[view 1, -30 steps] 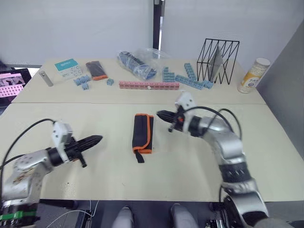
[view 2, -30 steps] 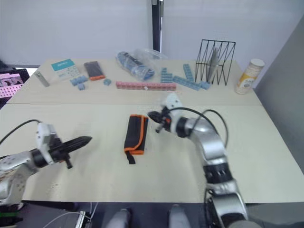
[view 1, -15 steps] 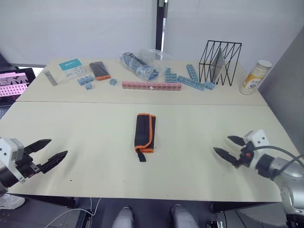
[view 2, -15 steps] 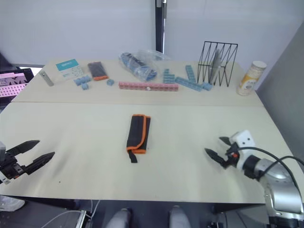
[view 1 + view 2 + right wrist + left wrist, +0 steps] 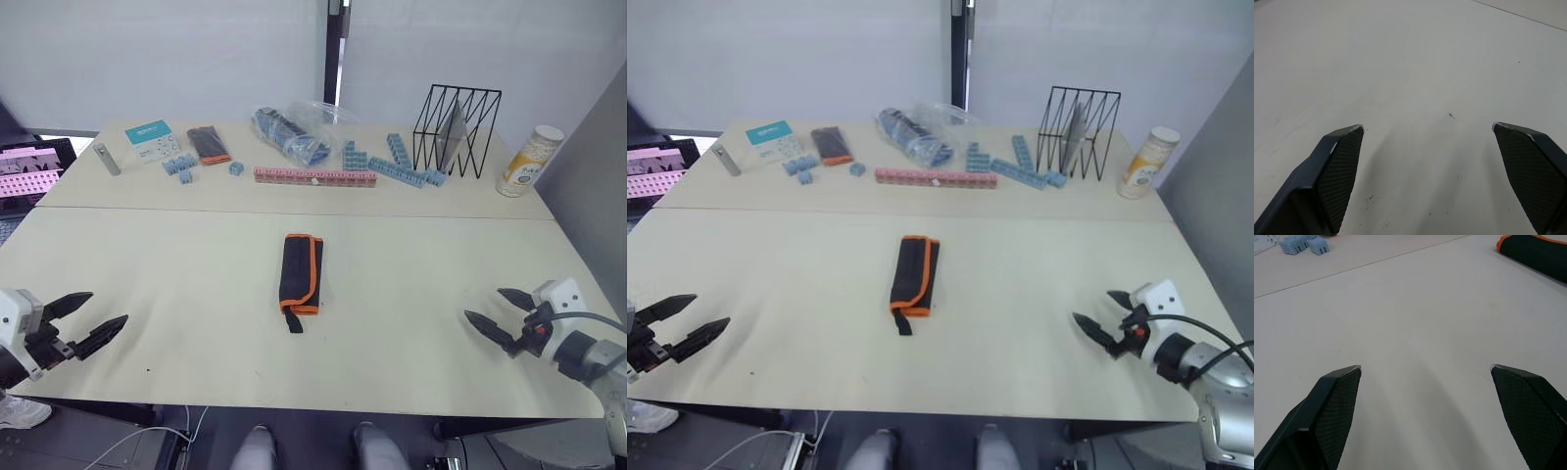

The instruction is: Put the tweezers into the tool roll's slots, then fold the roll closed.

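The tool roll [image 5: 300, 271] lies folded shut in the middle of the table, black with orange binding, its small strap pointing toward the front edge. The tweezers and the slots are hidden from view. Far to the roll's left, near the front edge, my left gripper [image 5: 106, 308] stands open and empty over bare table. My right gripper [image 5: 485, 304] is open and empty near the front right, well apart from the roll. A corner of the roll [image 5: 1537, 254] shows beyond the left gripper [image 5: 1425, 368] in the left wrist view. The right gripper [image 5: 1427, 127] faces bare tabletop.
Along the back of the table stand a black wire rack [image 5: 456, 127], a pale bottle [image 5: 529, 160], a pink block strip [image 5: 313, 176], blue blocks [image 5: 397, 166], a plastic bag [image 5: 294, 132], a black-and-orange flat pack [image 5: 209, 144], a teal card [image 5: 152, 139] and a grey metal bar [image 5: 106, 159].
Both arms have drawn back from beside the roll to the table's front left and front right. Both grippers went from shut to open. The roll has stayed in place.
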`<act>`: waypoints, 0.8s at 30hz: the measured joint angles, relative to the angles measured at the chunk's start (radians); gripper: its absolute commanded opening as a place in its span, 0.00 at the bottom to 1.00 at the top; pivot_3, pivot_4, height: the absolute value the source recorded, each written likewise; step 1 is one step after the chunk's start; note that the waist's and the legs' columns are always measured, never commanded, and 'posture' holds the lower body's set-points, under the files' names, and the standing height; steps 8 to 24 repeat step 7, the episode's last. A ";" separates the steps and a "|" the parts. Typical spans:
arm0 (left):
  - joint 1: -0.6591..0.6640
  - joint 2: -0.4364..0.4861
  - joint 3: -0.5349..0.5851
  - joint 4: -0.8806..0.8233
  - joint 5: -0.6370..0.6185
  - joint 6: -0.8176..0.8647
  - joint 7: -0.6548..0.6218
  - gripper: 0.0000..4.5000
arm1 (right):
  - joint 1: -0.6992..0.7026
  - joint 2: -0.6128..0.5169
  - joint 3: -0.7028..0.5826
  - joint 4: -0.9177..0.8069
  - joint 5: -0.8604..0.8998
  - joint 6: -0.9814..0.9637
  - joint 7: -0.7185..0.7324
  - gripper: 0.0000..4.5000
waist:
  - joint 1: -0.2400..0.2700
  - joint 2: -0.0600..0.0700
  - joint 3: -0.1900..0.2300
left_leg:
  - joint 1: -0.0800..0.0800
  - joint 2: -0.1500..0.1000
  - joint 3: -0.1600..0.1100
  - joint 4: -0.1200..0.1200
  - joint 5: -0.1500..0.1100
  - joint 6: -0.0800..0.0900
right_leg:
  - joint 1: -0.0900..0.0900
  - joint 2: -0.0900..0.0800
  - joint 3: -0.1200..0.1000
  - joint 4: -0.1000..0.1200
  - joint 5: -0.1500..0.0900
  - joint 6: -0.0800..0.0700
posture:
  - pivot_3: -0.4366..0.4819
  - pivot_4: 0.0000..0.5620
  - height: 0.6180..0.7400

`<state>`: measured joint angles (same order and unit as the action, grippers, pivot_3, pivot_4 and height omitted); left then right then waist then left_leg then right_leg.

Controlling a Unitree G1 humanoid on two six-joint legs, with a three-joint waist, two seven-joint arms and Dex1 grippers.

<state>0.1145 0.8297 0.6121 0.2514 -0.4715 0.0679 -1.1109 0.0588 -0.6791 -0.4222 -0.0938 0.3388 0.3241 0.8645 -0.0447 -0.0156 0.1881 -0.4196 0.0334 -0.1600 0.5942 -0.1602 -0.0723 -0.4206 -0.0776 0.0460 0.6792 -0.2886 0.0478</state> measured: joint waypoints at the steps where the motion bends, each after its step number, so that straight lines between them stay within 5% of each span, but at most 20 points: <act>1: 0.000 0.000 -0.008 0.004 0.002 0.000 0.000 1.00 | 0.001 0.000 0.000 0.000 0.000 0.000 -0.001 0.99 | 0.000 0.000 0.000 | 0.000 0.000 0.000 0.000 0.000 0.000 | 0.000 0.000 0.000 0.000 0.000 0.000 | 0.48 0.27 0.55; 24: -0.033 0.000 -0.030 0.024 0.019 0.000 0.018 1.00 | 0.015 0.000 0.000 0.000 0.020 0.000 -0.003 0.99 | -0.001 0.000 0.000 | 0.001 0.000 0.000 0.001 0.000 0.000 | 0.001 0.000 0.000 0.001 0.000 0.000 | 0.48 0.27 0.55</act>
